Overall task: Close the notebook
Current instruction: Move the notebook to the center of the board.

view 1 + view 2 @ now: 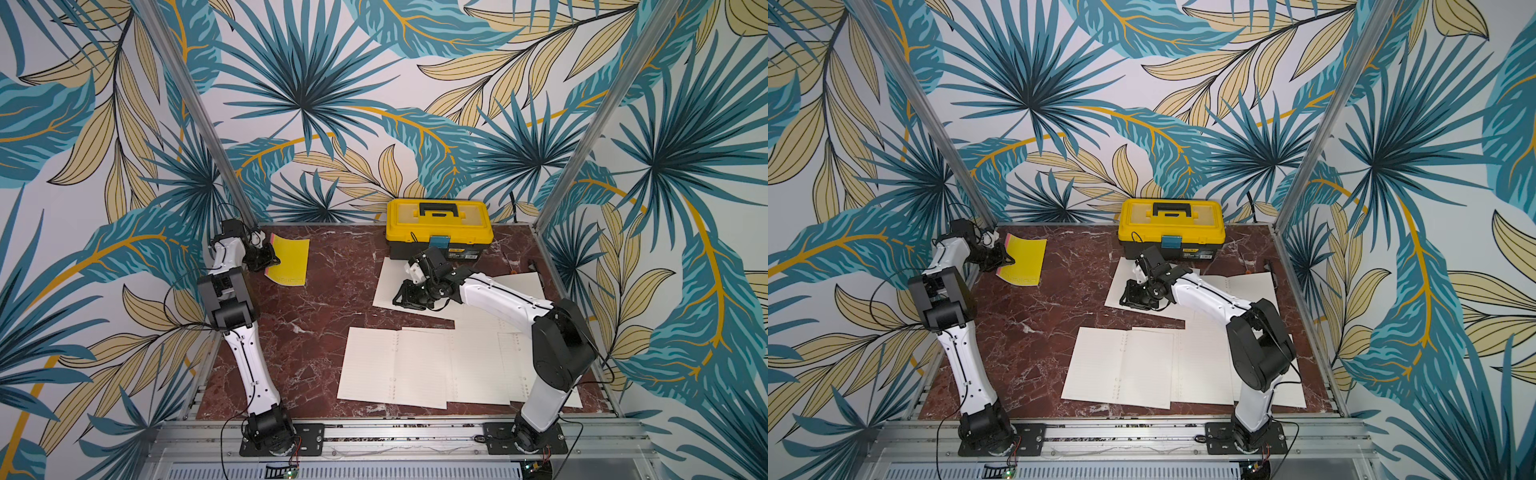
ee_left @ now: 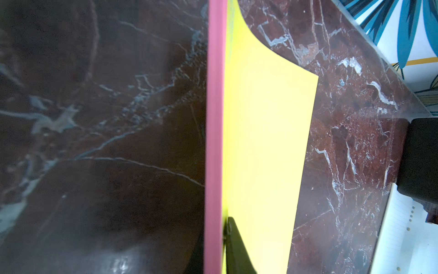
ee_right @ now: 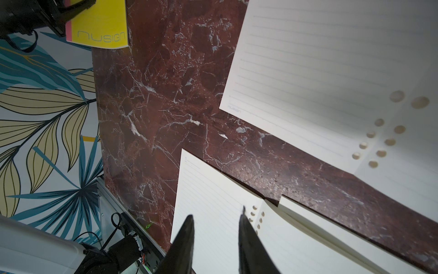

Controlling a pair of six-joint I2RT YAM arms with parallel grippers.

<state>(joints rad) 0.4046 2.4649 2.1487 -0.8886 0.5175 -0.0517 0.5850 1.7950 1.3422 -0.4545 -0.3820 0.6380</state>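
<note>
I logged the left gripper (image 1: 269,260) clamped on the notebook (image 1: 292,257) at its pink spine. The right gripper (image 3: 216,211) stood narrowly parted and empty, lined sheet (image 3: 206,187) under its tips.

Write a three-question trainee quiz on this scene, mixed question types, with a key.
1. Fill in: the right claw hangs with its jaws ___ above a lined sheet.
2. True or false: the yellow toolbox stands with its lid open.
3. The left claw is shut on: A) the lined sheet B) the notebook C) the yellow toolbox.
Key: 1 open; 2 false; 3 B.
</note>
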